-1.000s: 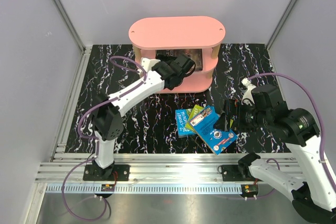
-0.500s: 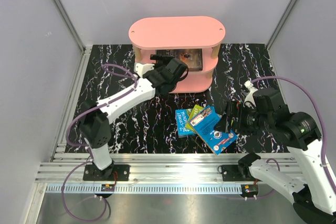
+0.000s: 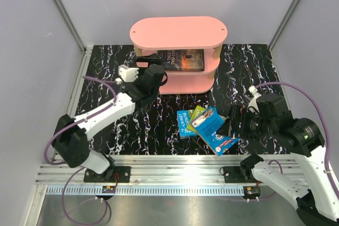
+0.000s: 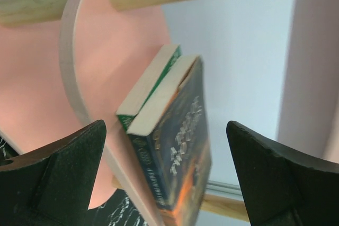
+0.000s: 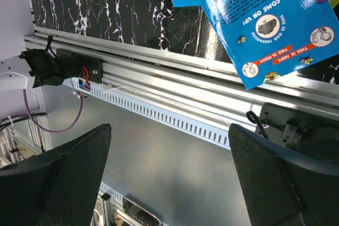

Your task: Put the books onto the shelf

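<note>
Left tool (image 4: 165, 128) stands with its fingers apart and empty, just in front of the pink shelf (image 3: 179, 31). The middle board of the shelf carries the dark sunset paperback (image 3: 183, 59), lying against a green-spined book (image 4: 151, 86). Right tool (image 5: 169, 130), likewise apart and empty, hovers beside the fanned blue and green paperbacks (image 3: 220, 136) on the black marbled desk (image 3: 132, 125).

We judge two risks:
- The dark book appears to reach the board's rounded edge, so a brush from the tool could drag it off.
- The thin, glossy covers lie flat and overlapped, and may slide rather than lift.
</note>
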`<state>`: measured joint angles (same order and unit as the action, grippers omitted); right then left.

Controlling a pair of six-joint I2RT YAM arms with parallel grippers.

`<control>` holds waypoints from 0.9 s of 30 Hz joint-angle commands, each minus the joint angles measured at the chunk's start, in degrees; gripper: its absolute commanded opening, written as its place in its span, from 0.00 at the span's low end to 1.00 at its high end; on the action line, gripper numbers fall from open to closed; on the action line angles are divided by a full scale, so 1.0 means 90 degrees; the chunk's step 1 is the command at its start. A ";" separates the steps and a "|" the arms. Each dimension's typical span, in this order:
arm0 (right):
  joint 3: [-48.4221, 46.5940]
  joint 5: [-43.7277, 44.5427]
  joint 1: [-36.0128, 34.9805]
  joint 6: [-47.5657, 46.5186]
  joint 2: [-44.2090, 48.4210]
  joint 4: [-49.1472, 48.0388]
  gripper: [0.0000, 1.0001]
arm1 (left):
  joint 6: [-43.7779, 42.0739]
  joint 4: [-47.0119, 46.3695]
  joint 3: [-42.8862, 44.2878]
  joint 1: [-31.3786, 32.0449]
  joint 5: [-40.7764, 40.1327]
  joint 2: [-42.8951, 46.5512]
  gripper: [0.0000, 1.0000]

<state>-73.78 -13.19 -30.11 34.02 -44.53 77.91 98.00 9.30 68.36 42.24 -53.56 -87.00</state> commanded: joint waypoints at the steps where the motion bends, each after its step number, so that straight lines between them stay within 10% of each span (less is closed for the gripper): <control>1: 0.0092 -0.0136 -0.0053 0.0145 0.0114 0.0054 1.00 | -0.0721 -0.0741 -0.0222 -0.0201 -0.0055 0.0769 0.99; 9: 0.0686 -0.0126 -0.0043 0.0321 0.0027 -0.0160 1.00 | -0.2563 0.0418 -0.1509 -0.0494 0.0510 0.2857 0.99; 17: 0.1790 0.0097 -0.0043 0.0604 -0.0607 -0.0893 1.00 | -0.4140 0.0326 -0.3218 -0.0328 0.3829 0.4080 0.95; 27: 0.3127 0.0295 0.0463 0.1190 -0.1067 -0.1585 1.00 | -0.5731 -0.0379 -0.2041 0.0560 0.6127 0.1534 0.96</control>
<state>-48.29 -10.17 -28.21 42.04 -53.80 67.92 53.67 10.48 42.76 45.52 -7.40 -67.33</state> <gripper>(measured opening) 0.994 0.952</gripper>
